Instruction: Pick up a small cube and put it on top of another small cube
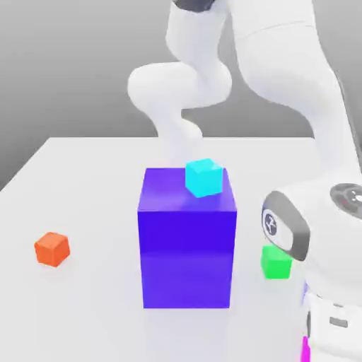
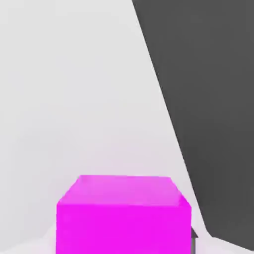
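A magenta small cube (image 2: 123, 214) fills the near part of the hand view, and a sliver of it (image 1: 305, 350) shows at the bottom right of the exterior view, under the white hand. My gripper (image 2: 124, 245) is shut on this magenta cube, with a dark fingertip (image 2: 194, 234) against its side. A cyan small cube (image 1: 204, 177) rests on the top rear of a large blue block (image 1: 187, 247). An orange small cube (image 1: 51, 249) lies on the table at the exterior view's left. A green small cube (image 1: 276, 262) sits just to the right of the blue block.
The white table (image 1: 85, 184) carries the orange and green cubes. The tall blue block stands in its middle. The arm's white links (image 1: 311, 106) rise at the exterior view's right. In the hand view the table edge (image 2: 171, 124) runs close to the magenta cube, with dark floor beyond.
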You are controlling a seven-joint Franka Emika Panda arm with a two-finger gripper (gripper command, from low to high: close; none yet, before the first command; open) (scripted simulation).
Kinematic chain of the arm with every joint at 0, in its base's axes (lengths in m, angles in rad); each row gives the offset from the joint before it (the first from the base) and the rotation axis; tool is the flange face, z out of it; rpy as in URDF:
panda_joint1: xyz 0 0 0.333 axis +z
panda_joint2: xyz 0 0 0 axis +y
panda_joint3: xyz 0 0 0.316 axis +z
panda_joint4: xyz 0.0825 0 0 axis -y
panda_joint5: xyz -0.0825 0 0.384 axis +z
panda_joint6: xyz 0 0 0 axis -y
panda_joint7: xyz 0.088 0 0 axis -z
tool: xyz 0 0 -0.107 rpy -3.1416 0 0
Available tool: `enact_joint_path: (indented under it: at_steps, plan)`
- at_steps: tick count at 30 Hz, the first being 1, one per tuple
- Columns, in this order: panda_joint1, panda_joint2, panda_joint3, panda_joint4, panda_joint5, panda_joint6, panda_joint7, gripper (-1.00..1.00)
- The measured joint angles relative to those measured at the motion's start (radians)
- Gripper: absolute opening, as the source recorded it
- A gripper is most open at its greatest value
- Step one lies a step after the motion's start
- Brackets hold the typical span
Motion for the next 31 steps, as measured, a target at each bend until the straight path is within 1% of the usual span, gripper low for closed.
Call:
enact_joint_path:
  at_steps: [1,3,8,12,15,20,22,24,28,29,31]
  plan:
    - [-0.001,-0.035,0.003,-0.010,0.005,-0.025,-0.002,-1.00]
    - [0.004,-0.101,0.020,-0.066,0.036,-0.035,0.024,-1.00]
    - [0.033,-0.267,0.065,-0.242,0.121,-0.024,0.123,-1.00]
    - [0.072,-0.401,0.096,-0.386,0.167,-0.012,0.222,-1.00]
    - [0.110,-0.501,0.106,-0.495,0.182,-0.002,0.311,-1.00]
    - [0.115,-0.666,0.154,-0.678,0.170,0.017,0.484,-1.00]
    - [0.104,-0.651,0.170,-0.705,0.152,0.059,0.523,-1.00]
    - [0.093,-0.594,0.176,-0.710,0.122,0.120,0.551,-1.00]
    - [0.079,-0.455,0.160,-0.706,0.026,0.253,0.619,-1.00]
    - [0.079,-0.431,0.155,-0.705,0.006,0.275,0.633,1.00]
    - [0.081,-0.431,0.155,-0.705,0.006,0.275,0.633,1.00]
